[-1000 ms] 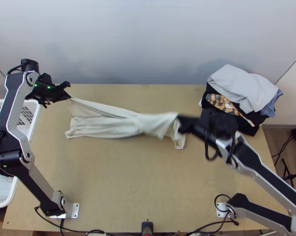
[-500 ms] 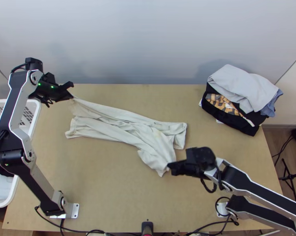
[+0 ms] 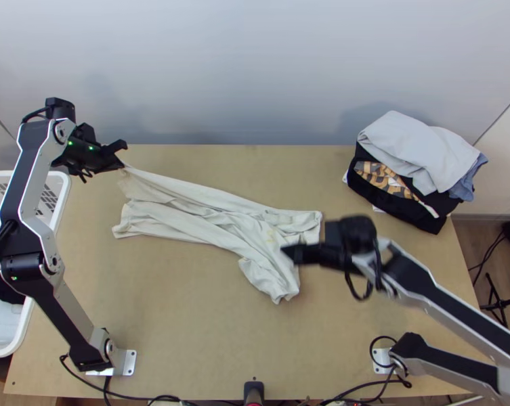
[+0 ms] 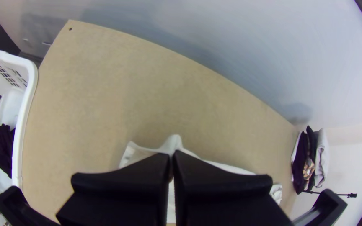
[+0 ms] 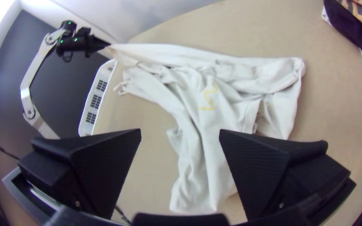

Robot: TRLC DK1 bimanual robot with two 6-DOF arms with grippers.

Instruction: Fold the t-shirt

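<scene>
rumpled pale t-shirt, left pincer pinching one end, right pincer spread wide

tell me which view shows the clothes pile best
The top view: the whole pile of clothes shows unblocked, grey cloth uppermost. The left wrist view has it small, far off; the right wrist view has a part, cut off by the edge.

Tbl is matt wood, tee wrinkled cloth, bskt smooth plastic.
</scene>
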